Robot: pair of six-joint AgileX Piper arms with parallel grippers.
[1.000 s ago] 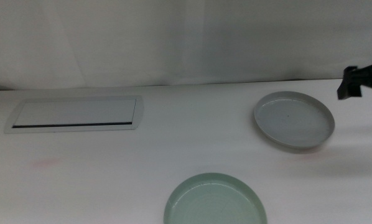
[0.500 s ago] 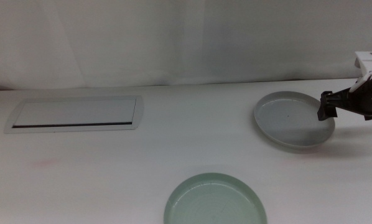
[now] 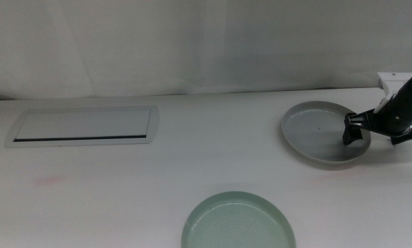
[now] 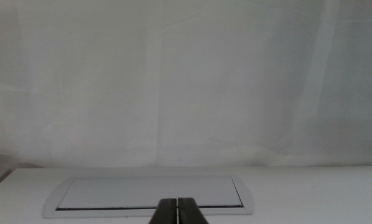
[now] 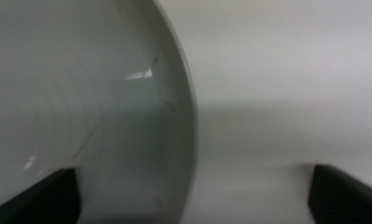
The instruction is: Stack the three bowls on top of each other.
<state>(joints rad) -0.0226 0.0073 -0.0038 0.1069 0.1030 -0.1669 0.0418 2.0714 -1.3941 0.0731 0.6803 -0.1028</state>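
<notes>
A light grey bowl (image 3: 320,132) sits at the right of the table. My right gripper (image 3: 361,133) has come in low at its right rim, one jaw inside the bowl and one outside. The right wrist view shows the two dark jaws wide apart astride that rim (image 5: 189,124), so the right gripper (image 5: 195,193) is open and not gripping. A mint green bowl (image 3: 238,222) lies at the front centre, partly cut off by the picture's edge. My left gripper (image 4: 177,211) is out of the middle view, with its jaws shut on nothing.
A flat white rectangular panel (image 3: 82,126) lies at the back left of the table, and the left wrist view shows this panel (image 4: 152,194) too. A white curtain backs the table. A faint pink smear (image 3: 51,180) marks the front left.
The right gripper has moved left and down from beyond the table's right side to the grey bowl's right rim. Both bowls stay where they were.
</notes>
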